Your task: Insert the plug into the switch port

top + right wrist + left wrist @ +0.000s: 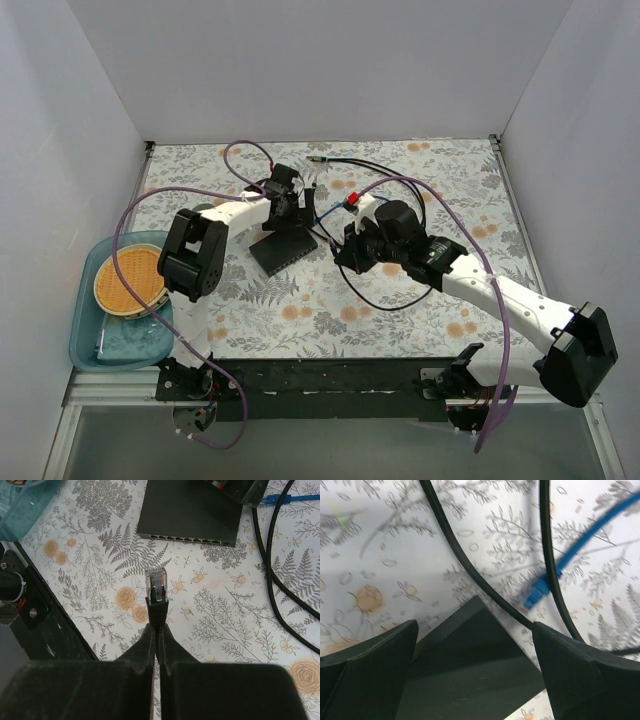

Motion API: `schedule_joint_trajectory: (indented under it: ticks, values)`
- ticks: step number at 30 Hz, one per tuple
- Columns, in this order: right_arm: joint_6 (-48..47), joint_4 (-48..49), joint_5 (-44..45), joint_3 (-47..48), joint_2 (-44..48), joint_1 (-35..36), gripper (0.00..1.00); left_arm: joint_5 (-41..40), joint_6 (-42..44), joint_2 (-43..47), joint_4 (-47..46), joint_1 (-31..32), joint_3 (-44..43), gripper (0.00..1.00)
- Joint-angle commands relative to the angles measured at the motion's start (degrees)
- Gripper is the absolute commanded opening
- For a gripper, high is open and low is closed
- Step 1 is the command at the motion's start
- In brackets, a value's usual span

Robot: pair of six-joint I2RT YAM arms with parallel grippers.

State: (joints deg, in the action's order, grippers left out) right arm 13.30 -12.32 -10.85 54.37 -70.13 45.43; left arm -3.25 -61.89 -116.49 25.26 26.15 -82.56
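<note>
Your right gripper (pixel 156 630) is clenched on the black boot (pixel 157 611) of the plug (pixel 155 585). The clear tip is light and, I judge, fragile, so hold the boot only. The switch (pixel 192 510) lies ahead, its port row (pixel 185 538) facing the plug, bare table (pixel 215 610) between. Your left gripper (pixel 474 635) is spread open over the switch. Mind the black cables (pixel 267 565) at right.

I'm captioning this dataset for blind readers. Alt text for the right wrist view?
The right claw, shut on the plug, points it at the port row on the dark grey switch, a gap between them. Black cables curve at right.
</note>
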Motion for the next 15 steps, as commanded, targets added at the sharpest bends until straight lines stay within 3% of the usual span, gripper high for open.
schedule_joint_trajectory:
  ticks: [1, 3, 11, 15]
  values:
    - [-0.1, 2.4, -0.8, -0.6, -0.2, -0.2, 0.01, 11.6, -5.6, 5.6, -0.5, 0.2, 7.2, 0.98]
    - [-0.1, 2.5, -0.8, -0.6, -0.4, -0.2, 0.01, 12.0, -5.6, 7.9, -1.8, 0.2, 9.3, 0.98]
    - [-0.1, 2.3, -1.1, -0.8, -1.9, -0.1, 0.01, -0.4, -5.7, 14.2, 0.6, 0.1, 11.2, 0.98]
    - [-0.7, 1.8, 0.5, -1.3, -3.5, 0.8, 0.01, -1.5, -6.8, 16.3, 0.3, -0.3, 15.1, 0.98]
